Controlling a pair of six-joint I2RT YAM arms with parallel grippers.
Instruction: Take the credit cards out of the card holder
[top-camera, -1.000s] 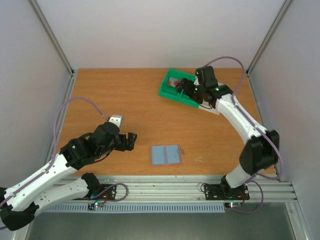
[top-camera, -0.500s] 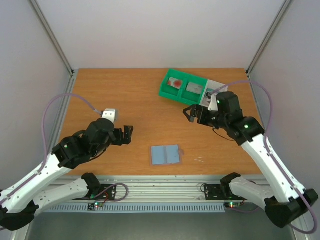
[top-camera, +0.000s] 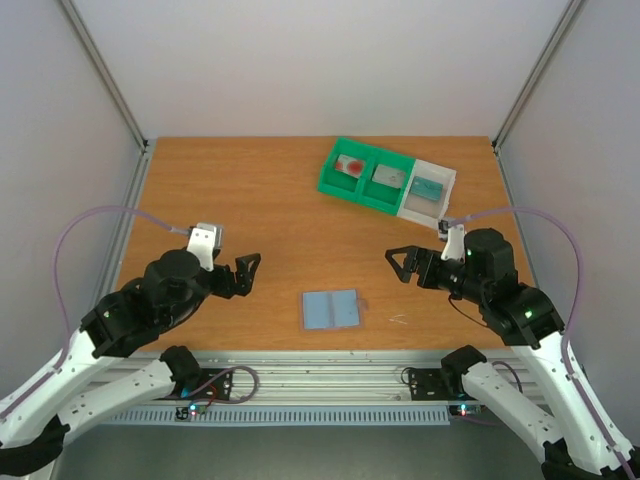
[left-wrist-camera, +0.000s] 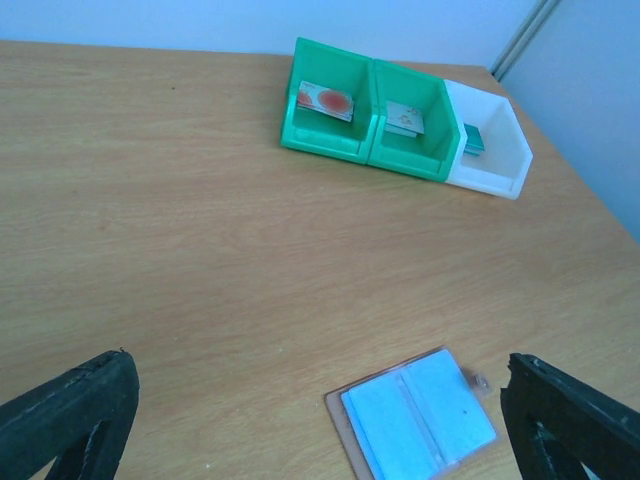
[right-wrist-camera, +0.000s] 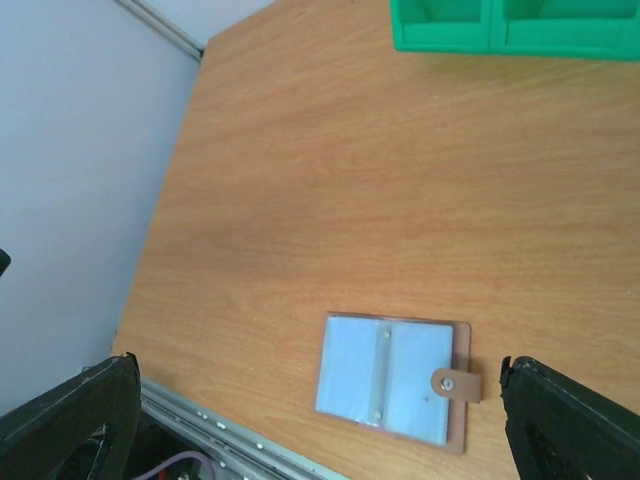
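Observation:
The card holder (top-camera: 331, 309) lies open and flat near the table's front edge, two light blue panels with a brown snap tab; it also shows in the left wrist view (left-wrist-camera: 418, 415) and the right wrist view (right-wrist-camera: 395, 383). A whitish card with a red blotch (top-camera: 351, 166) (left-wrist-camera: 325, 101) lies in the tray's left green compartment. A greyish card (top-camera: 388, 175) (left-wrist-camera: 406, 118) lies in the middle one. My left gripper (top-camera: 243, 275) (left-wrist-camera: 318, 400) is open and empty, left of the holder. My right gripper (top-camera: 398, 266) (right-wrist-camera: 318, 400) is open and empty, right of it.
The green and white compartment tray (top-camera: 334, 183) stands at the back right; its green wall shows at the top of the right wrist view (right-wrist-camera: 440, 38). A teal card (top-camera: 428, 187) (left-wrist-camera: 473, 140) lies in its white compartment. Grey walls stand on both sides, and a metal rail (top-camera: 330, 375) runs along the front.
My right gripper has pulled back from over the tray to the near right, uncovering the white compartment with the teal card. My left gripper rose slightly. The holder has not moved.

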